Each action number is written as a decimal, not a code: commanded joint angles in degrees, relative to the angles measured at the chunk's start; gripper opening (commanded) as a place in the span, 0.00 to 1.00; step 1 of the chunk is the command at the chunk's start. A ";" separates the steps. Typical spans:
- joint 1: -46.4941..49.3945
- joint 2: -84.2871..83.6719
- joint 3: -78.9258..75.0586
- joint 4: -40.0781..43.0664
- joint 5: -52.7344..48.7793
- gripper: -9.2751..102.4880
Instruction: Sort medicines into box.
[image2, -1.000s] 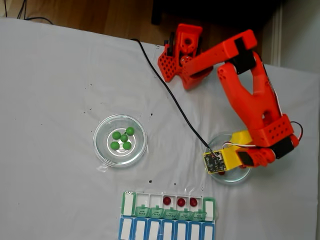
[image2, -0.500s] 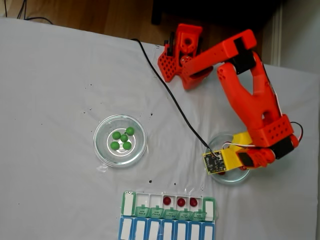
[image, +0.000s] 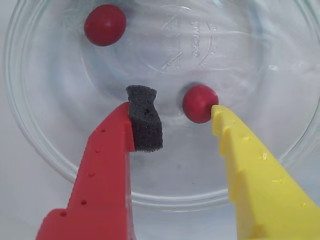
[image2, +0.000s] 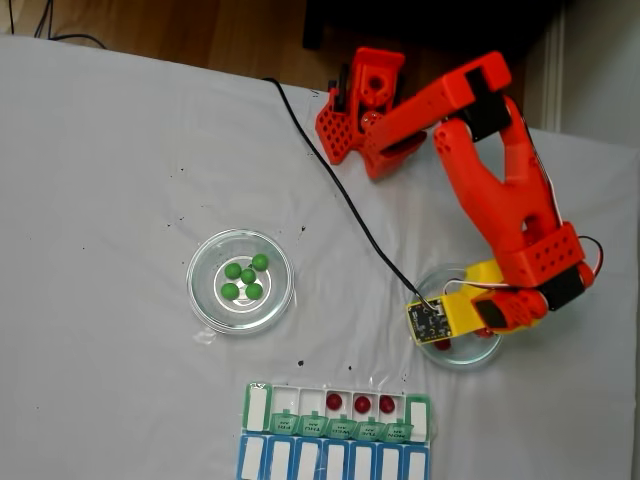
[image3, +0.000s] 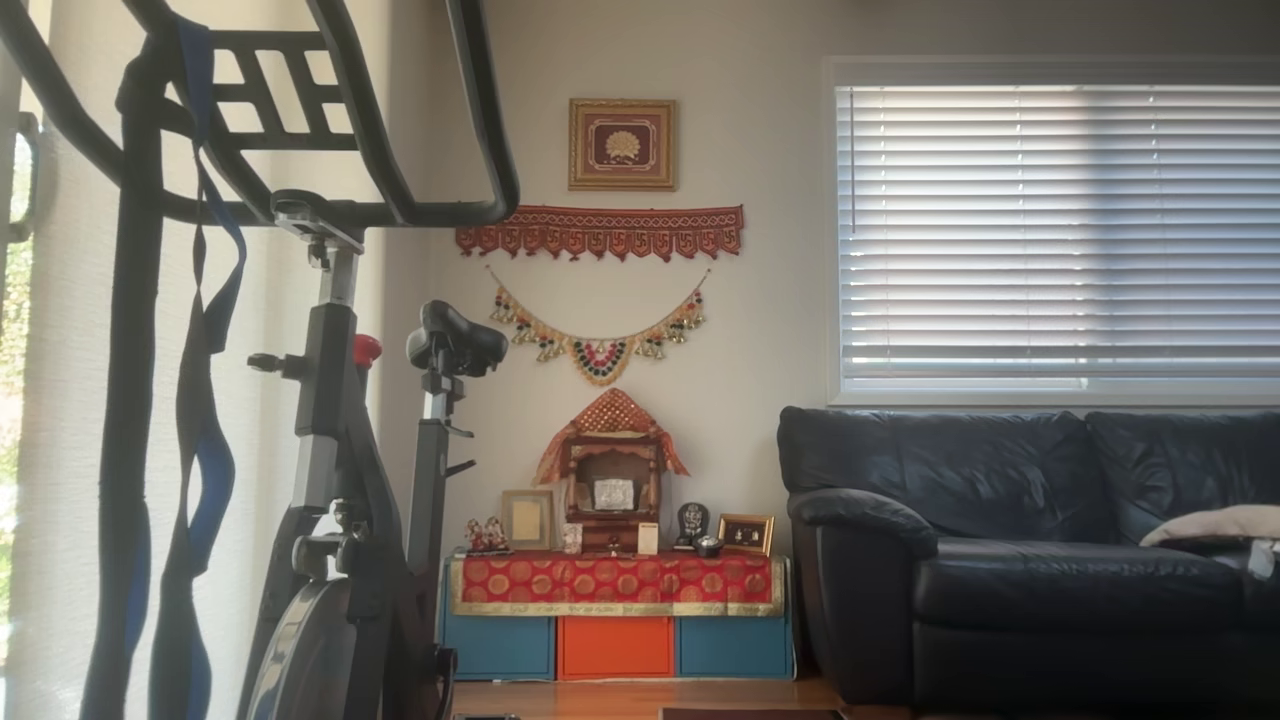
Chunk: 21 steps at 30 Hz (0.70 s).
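The gripper (image: 177, 112) is hanging partly open in the glass dish (image: 45, 155), its yellow finger touching a red ball (image: 199, 102) (glossy, round), which risks squirting away as the jaws are closing.

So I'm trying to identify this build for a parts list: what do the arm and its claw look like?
The arm is bright orange-red plastic with black patches at its upper joint. The claw pairs a red finger tipped with a dark grey foam pad and a yellow finger with a stepped inner edge. A small circuit board sits on the yellow part, fed by a black cable.
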 joint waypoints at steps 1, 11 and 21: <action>0.09 5.45 -0.79 -0.70 -0.79 0.28; 0.70 2.72 -4.57 3.08 -1.23 0.32; 0.79 0.09 -7.56 6.42 -1.41 0.33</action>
